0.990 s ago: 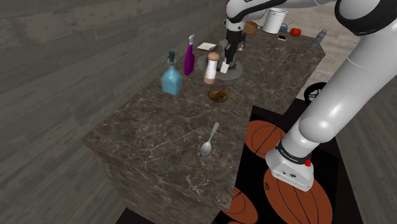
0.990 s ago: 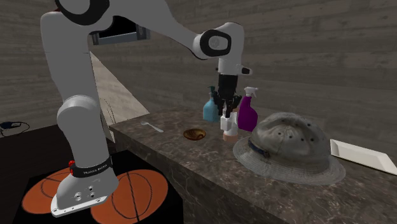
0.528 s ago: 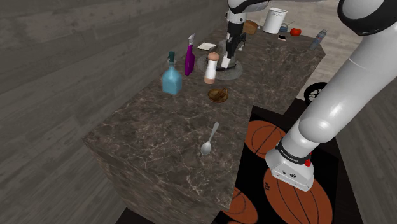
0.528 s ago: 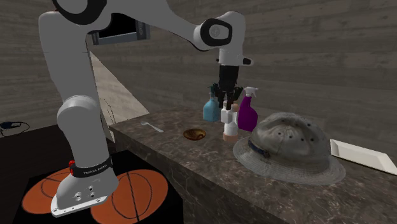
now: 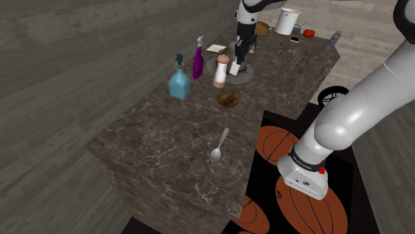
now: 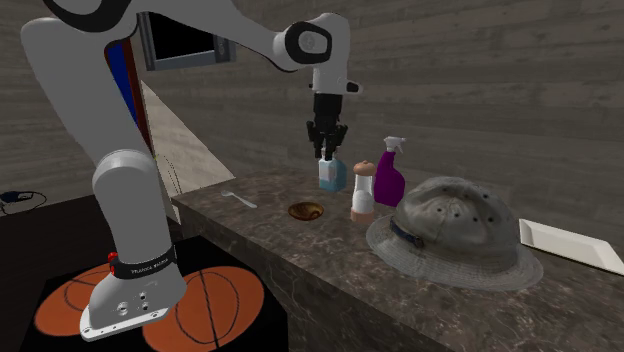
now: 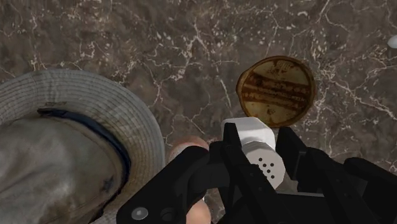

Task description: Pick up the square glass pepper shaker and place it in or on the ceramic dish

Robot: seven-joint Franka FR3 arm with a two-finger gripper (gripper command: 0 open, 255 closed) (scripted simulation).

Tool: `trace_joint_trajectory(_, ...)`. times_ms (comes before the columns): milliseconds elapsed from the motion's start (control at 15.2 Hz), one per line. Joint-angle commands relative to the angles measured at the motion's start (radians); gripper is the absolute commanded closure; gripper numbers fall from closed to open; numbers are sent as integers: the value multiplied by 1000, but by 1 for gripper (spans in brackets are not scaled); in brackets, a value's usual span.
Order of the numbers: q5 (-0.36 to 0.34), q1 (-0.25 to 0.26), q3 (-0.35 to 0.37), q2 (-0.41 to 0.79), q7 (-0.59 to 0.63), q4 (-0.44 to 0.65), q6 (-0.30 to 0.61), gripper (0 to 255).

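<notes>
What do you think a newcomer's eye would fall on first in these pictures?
Most striking is the big white robot arm towering over the dark marbled counter, its black gripper shut on a small white square shaker held above the surface. Next come the wide grey brimmed hat lying on the counter and the black rug with orange basketballs on the floor by the stand.

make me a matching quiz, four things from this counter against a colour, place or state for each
1 square white shaker
2 dish
3 hat
4 spoon

a lying alone near the counter's end
b held in the jaws, off the counter
c grey, wide brim
d brown, nothing in it

Pairs: 1-b, 2-d, 3-c, 4-a
</notes>
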Motion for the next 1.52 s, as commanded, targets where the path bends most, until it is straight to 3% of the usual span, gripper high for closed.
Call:
trace_joint_trajectory(0,2,16,27,-51,43,-32,-21,255)
trace_joint_trajectory(198,16,46,78,-131,120,-83,-52,255)
trace_joint_trajectory(1452,15,43,71,-69,121,-285,212,255)
